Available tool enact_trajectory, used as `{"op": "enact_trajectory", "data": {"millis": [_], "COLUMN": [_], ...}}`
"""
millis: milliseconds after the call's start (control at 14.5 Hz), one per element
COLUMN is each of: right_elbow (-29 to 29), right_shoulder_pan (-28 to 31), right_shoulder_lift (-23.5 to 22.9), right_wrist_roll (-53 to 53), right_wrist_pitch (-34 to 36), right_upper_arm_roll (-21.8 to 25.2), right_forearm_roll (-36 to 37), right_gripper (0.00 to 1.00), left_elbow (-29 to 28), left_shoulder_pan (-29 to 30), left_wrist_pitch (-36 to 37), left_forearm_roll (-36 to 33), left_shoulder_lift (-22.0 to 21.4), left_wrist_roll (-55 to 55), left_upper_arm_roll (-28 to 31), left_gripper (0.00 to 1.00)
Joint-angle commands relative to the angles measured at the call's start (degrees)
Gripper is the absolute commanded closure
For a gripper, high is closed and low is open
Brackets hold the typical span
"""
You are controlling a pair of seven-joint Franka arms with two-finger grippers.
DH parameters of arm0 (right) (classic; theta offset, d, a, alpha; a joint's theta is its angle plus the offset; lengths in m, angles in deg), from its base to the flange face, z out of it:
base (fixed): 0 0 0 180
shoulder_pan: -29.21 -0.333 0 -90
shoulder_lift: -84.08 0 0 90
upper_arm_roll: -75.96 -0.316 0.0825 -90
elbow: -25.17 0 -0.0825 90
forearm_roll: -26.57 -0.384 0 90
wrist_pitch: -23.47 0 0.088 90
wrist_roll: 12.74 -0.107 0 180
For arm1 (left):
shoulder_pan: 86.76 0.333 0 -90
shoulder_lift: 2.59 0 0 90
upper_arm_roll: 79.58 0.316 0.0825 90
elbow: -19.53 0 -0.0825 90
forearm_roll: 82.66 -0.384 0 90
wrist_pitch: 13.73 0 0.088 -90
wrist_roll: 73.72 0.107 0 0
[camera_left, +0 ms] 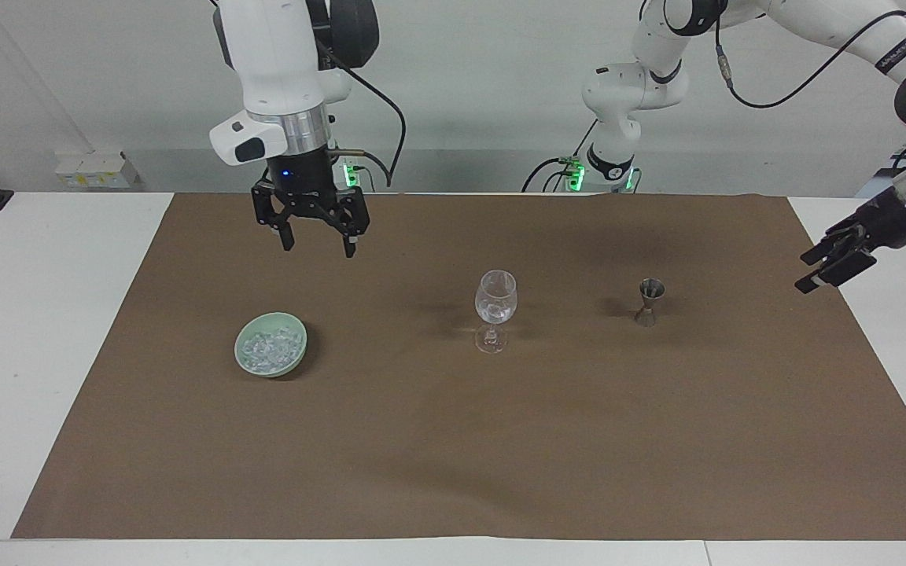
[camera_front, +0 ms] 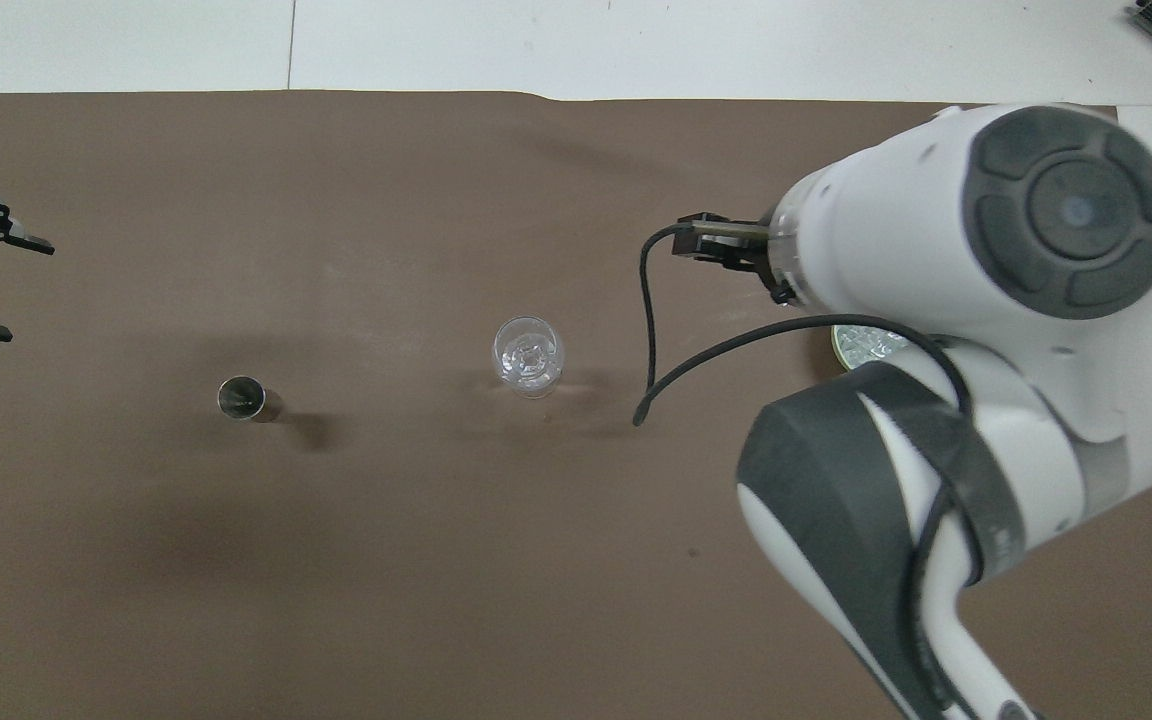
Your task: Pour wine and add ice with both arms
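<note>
Right gripper (camera_left: 316, 245) vertical over mat (camera_left: 453, 440), jaws spread, empty; left gripper (camera_left: 830, 266) tilted, apparently spread too.
</note>
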Motion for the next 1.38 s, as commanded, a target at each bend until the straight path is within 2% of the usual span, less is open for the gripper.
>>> {"op": "enact_trajectory", "data": {"millis": [0,277,415,622,830,1037,1314], "right_elbow": [-0.7,-0.7,-0.9,-4.7,-5.2,-5.1,-4.4], "right_shoulder_pan": [3.6,6.6,7.8,8.4,8.2,8.2,8.3], "right_shoulder_lift": [1.2,1.3,1.4,3.9,5.5,5.7,6.4], "right_wrist_roll": [7.5,9.8,10.1,13.4,13.4,13.5,13.4], "right_wrist_pitch": [4.0,8.8,9.8,9.5,9.9,11.0,10.6], "right_upper_arm_roll": [-0.6,-0.6,-0.6,-0.6,-0.6,-0.6,-0.6], "right_forearm_roll": [-1.4,-1.5,-1.5,-1.5,-1.5,-1.4,-1.4], "right_gripper": [0.0,0.0,0.0,0.0,0.0,0.0,0.0], "left_elbow": [0.6,0.7,0.8,3.3,3.4,3.3,-3.1], "left_shoulder_pan": [2.6,2.6,2.9,4.0,0.9,0.6,0.9], "left_wrist_pitch": [1.8,2.2,2.0,2.3,4.1,7.5,8.0], "left_forearm_roll": [-6.3,-9.4,-12.3,-18.6,-20.6,-20.9,-20.5], "left_shoulder_lift": [-2.6,-7.8,-10.0,-10.6,-10.8,-13.7,-18.9], "left_wrist_roll": [5.0,12.9,14.3,15.5,17.1,19.5,20.8], "left_upper_arm_roll": [-3.8,-5.0,-8.0,-14.9,-15.1,-16.8,-18.4], "left_gripper": [0.0,0.0,0.0,0.0,0.0,0.0,0.0]}}
